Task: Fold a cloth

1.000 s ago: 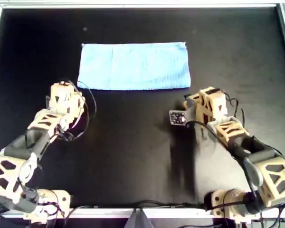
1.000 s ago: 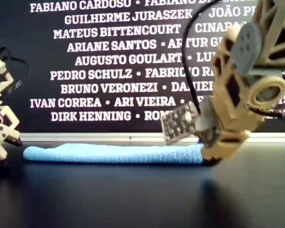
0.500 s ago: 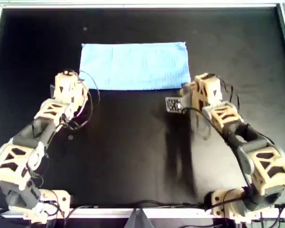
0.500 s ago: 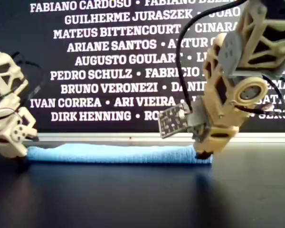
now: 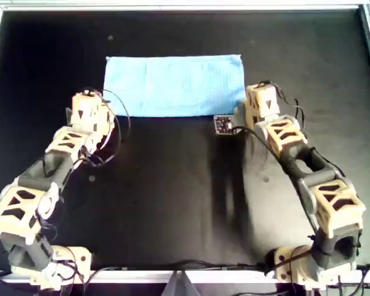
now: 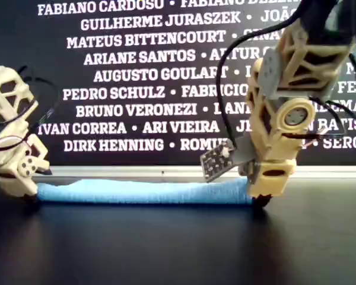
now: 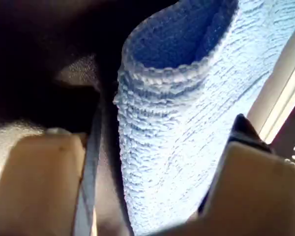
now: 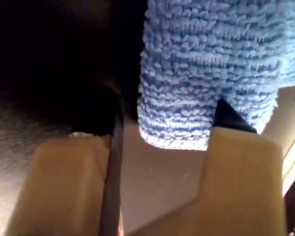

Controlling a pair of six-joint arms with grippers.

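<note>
We see the cloth (image 5: 174, 85) lying folded into a flat rectangle on the black table (image 5: 172, 197), toward 12 o'clock in the overhead view, its long edges running across that view.

The left arm (image 5: 46, 179) rises from the 7 o'clock corner of the overhead view and bends toward 1 o'clock, ending with the left gripper (image 5: 89, 111) at the cloth's near corner on the overhead view's left. In the left wrist view its 2 fingers (image 7: 34, 182) stand spread apart, with the cloth's folded corner (image 7: 187, 113) reaching in between them; neither finger presses on the fabric.

The right arm (image 5: 314, 191) climbs from the 5 o'clock corner toward 11 o'clock, and the right gripper (image 5: 257, 103) sits at the cloth's other near corner. In the right wrist view its fingers (image 8: 69, 182) are also parted, the cloth's edge (image 8: 206, 78) lying between them, ungripped.

In the exterior view both grippers (image 6: 15, 178) (image 6: 264, 187) point downward, almost touching the table at either end of the cloth (image 6: 142, 191).
</note>
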